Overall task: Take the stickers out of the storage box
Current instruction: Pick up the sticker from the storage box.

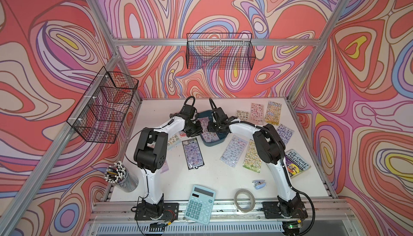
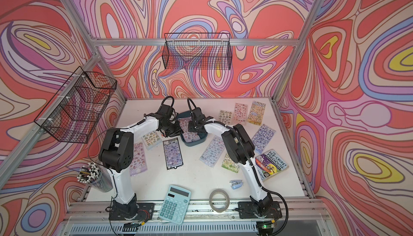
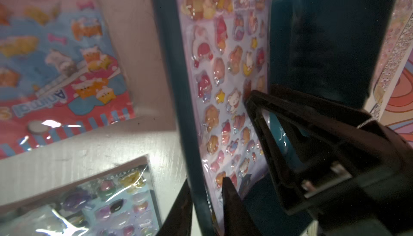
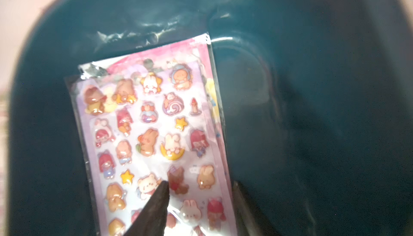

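Nearest, a black-bordered sheet (image 1: 193, 153) and other stickers (image 1: 234, 154) are found laid out on the table (image 1: 223, 176), outside the storage box (image 1: 213, 142). Inside the box a lilac sheet (image 4: 152, 134) of glossy, puffed cartoon figures in clear film lies flat on the floor, apparently over a pink one. The right gripper (image 4: 201, 183) is released, jaws straddling that sheet's long edge; the left gripper (image 3: 238, 138) is mostly shut and still closing, tips on the sheet. Pickup is judged in hand: an edge must be raised before pinching. Farther back, three more sheets (image 1: 257, 113) lie removed.
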